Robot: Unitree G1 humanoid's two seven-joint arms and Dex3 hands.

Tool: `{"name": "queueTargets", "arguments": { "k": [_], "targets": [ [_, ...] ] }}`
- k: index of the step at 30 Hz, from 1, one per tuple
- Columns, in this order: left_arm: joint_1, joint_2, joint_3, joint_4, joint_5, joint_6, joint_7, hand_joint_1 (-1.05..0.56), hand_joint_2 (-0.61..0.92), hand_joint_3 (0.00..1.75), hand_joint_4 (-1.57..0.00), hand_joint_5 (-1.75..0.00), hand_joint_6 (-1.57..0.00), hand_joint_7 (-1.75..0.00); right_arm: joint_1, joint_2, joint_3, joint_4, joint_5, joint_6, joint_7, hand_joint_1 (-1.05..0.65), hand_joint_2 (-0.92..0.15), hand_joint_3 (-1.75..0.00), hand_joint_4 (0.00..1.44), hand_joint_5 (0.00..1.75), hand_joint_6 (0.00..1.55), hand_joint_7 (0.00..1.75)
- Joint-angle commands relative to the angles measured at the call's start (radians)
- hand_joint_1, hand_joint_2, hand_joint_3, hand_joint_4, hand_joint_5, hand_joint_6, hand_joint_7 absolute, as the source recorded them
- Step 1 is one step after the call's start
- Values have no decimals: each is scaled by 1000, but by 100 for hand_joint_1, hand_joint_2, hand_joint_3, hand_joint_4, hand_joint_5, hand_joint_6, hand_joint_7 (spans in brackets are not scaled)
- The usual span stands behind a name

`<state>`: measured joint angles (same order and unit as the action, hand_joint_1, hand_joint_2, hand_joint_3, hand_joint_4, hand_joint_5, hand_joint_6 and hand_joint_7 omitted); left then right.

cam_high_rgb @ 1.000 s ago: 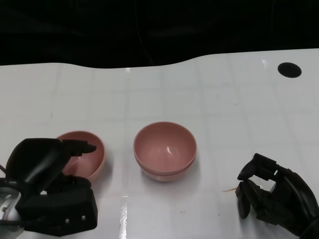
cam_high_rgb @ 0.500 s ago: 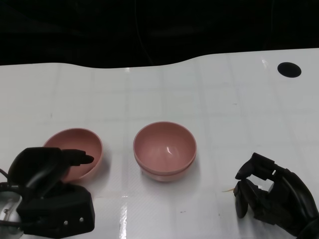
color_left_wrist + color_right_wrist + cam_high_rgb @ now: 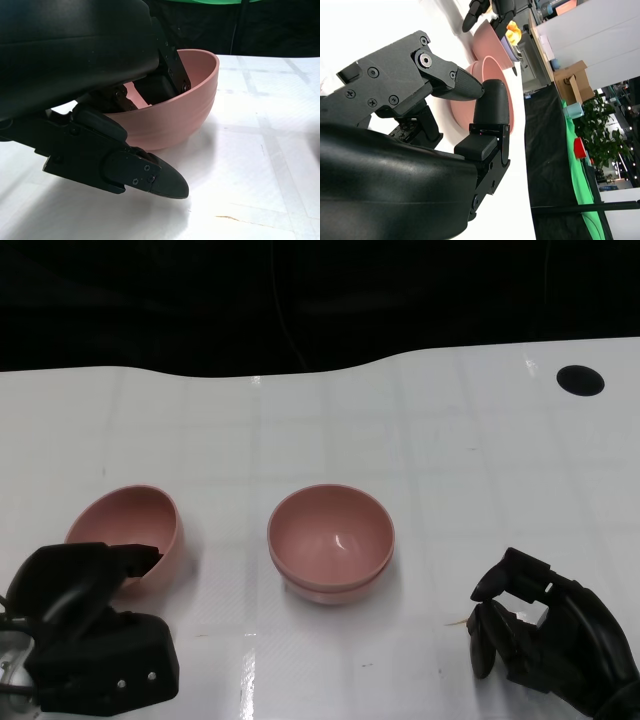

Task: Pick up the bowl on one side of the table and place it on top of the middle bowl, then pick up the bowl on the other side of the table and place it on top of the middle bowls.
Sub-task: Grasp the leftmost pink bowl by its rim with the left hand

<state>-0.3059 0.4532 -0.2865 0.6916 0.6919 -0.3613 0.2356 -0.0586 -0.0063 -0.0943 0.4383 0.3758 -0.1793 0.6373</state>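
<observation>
Since the earlier frame, the left robot hand (image 3: 85,585) has drawn the side bowl (image 3: 128,532) leftward and tilted it, fingers over its rim. Stacked middle bowls (image 3: 330,540) sit centrally on the white desk (image 3: 450,460). Right robot hand (image 3: 535,630) rests curled, holding nothing, near the desk's front edge.

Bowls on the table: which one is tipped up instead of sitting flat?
The left bowl, by the left hand. Its fingers hook over its rim, tilting it. The middle bowl sits level, stacked on another.
</observation>
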Motion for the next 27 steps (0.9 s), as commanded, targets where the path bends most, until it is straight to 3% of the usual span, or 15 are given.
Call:
{"name": "queueTargets", "arguments": {
  "k": [1, 4, 6, 7, 8, 9, 10, 13, 17, 18, 20, 27],
  "targets": [
    [-12, 7, -14, 62, -9, -14, 19, -60, 92, 11, -82, 0, -85, -1, 10, -3, -5, -8, -4, -9, -7, -21, -64, -88, 90, 175, 73, 158],
    [-29, -4, -15, 115, -24, -44, 39, -43, 92, 14, -85, -2, -88, -2, 15, -2, -3, -18, -4, 1, -11, -20, -64, -87, 90, 175, 73, 159],
    [-35, -26, 0, 161, -63, -96, 74, -23, 92, 25, -99, -8, -103, -8, 17, -3, -2, -20, -4, -3, -9, -20, -64, -87, 90, 175, 73, 159],
    [-37, -37, 8, 184, -81, -127, 101, -11, 91, 38, -92, -66, -106, -40, 18, -3, -2, -24, -3, 5, -13, -20, -65, -87, 90, 175, 73, 159],
    [-39, -43, 10, 201, -92, -148, 122, -7, 91, 45, -80, -118, -94, -87, 20, -4, -1, -27, -3, 11, -15, -21, -64, -87, 90, 175, 73, 158],
    [-43, -48, 9, 219, -95, -168, 149, -4, 91, 49, -73, -151, -79, -131, 20, -5, 0, -29, -5, 10, -17, -21, -65, -87, 90, 175, 74, 158],
    [-47, -50, 7, 234, -95, -183, 168, -3, 90, 50, -72, -163, -71, -152, 21, -6, 1, -30, -8, 9, -18, -21, -65, -87, 90, 175, 74, 157],
    [-51, -53, 7, 262, -108, -208, 186, -4, 91, 53, -72, -173, -62, -172, 19, -5, 2, -23, -7, -1, -12, -20, -65, -87, 90, 175, 74, 157],
    [-47, -49, 0, 257, -108, -209, 186, -4, 85, 67, -73, -175, -61, -175, 15, -7, -3, -13, 0, -7, -1, -20, -66, -86, 90, 175, 73, 157],
    [-44, -49, -1, 249, -108, -204, 185, -5, 78, 81, -75, -175, -61, -175, 13, -8, -4, -9, 1, -9, 1, -20, -66, -86, 90, 175, 73, 157],
    [-34, -50, -2, 229, -107, -187, 182, -6, 73, 90, -74, -175, -61, -175, 10, -11, -5, -1, -2, -16, 5, -20, -66, -86, 90, 175, 73, 157],
    [-4, -49, -5, 140, -105, -148, 181, -1, 66, 90, -71, -175, -58, -175, 7, -19, -10, 8, -11, -14, 0, -22, -65, -86, 90, 175, 74, 157]
  ]
}}
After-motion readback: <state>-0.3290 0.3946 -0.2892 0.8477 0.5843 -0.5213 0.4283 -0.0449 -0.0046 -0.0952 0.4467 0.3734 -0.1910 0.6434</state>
